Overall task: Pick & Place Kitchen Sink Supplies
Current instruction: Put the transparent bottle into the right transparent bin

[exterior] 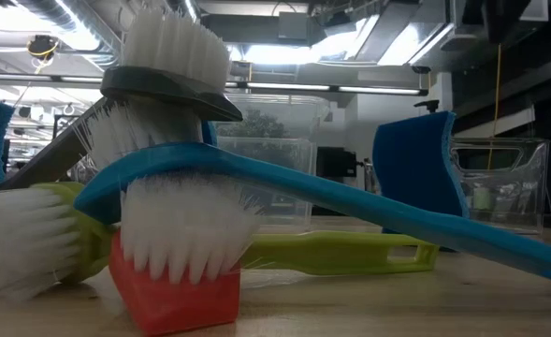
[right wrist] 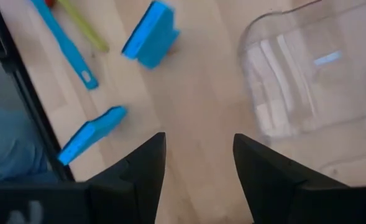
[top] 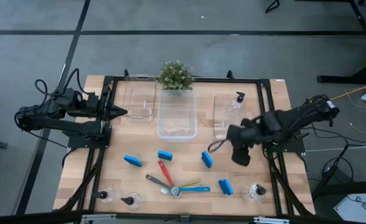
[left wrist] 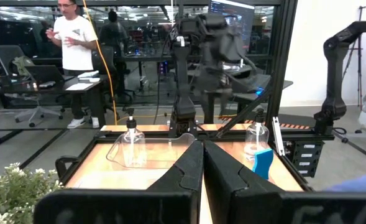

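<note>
My right tool hangs over bare wood of the surface, its two prongs spread and empty, just beside the front corner of the right-hand clear bin. Nearest it on the wood lie two blue sponges, one standing on edge and one closer to the front edge. A clear pump bottle stands by that front edge too. Farther off, toward the middle, the four brushes cross in a heap: the blue brush, yellow-green, red and grey. Two more sponges lie beyond them. One pump bottle stands in the right-hand bin. My left tool is pressed together, empty, at the far left bin.
</note>
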Available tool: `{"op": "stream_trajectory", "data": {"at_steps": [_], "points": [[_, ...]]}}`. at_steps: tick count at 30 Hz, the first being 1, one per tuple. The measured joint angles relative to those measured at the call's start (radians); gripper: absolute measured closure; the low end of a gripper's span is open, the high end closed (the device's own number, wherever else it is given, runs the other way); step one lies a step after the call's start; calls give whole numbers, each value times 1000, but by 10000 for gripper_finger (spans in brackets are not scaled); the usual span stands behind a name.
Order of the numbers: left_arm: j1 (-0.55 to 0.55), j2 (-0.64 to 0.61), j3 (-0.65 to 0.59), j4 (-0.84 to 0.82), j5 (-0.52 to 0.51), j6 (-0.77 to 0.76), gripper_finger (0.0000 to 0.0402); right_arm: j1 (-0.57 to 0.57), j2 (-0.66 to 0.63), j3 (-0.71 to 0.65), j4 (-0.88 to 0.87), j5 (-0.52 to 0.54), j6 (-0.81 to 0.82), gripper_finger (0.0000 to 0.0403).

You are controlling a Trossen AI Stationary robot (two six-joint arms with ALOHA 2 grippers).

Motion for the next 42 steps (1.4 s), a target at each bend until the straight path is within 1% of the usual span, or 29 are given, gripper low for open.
{"op": "stream_trajectory", "data": {"at_steps": [5, 15, 20, 23, 26, 30, 33, 38, 42], "points": [[0, 0, 0, 0, 0, 0, 395, 99, 53, 0, 0, -39, 56, 214], [0, 0, 0, 0, 0, 0, 395, 344, 51, 0, 6, -42, 194, 214], [0, 0, 0, 0, 0, 0, 396, 463, 48, 0, 46, 21, 278, 215], [0, 0, 0, 0, 0, 0, 395, 510, 47, 2, 102, 60, 321, 215], [0, 0, 0, 0, 0, 0, 396, 529, 47, 3, 140, 97, 367, 215], [0, 0, 0, 0, 0, 0, 396, 535, 47, 3, 121, 146, 525, 215], [0, 0, 0, 0, 0, 0, 395, 535, 47, 3, 120, 126, 601, 215], [0, 0, 0, 0, 0, 0, 395, 541, 47, 3, 92, 56, 721, 215], [0, 0, 0, 0, 0, 0, 396, 547, 50, 3, 73, 12, 774, 215]]}}
